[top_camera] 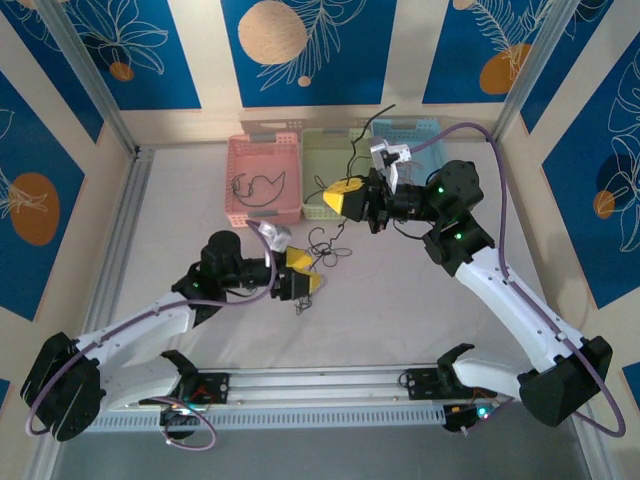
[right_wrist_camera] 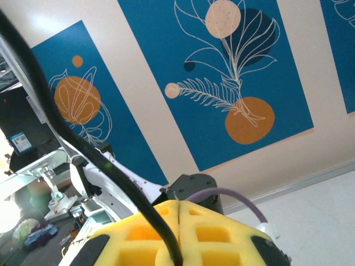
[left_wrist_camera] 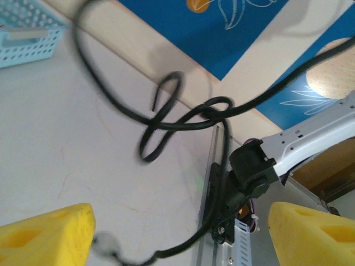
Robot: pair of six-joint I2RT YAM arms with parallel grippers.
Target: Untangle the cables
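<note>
Over the white table (top_camera: pixel 420 310), right tool (right_wrist_camera: pixel 178 221) pinches cables (left_wrist_camera: pixel 213 113).

The left gripper's (left_wrist_camera: pixel 178 235) fingers (left_wrist_camera: pixel 47 235) stood wide apart. Beyond them a black cable (left_wrist_camera: pixel 213 112) formed a loose knot over the tabletop (left_wrist_camera: pixel 66 149), a blue basket (left_wrist_camera: pixel 25 34) at its edge.

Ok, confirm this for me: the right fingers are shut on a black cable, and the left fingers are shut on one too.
Not quite. The left fingers stand wide open in the left wrist view, a knotted cable loose ahead of them. The right fingers are indeed shut on a black cable.
</note>
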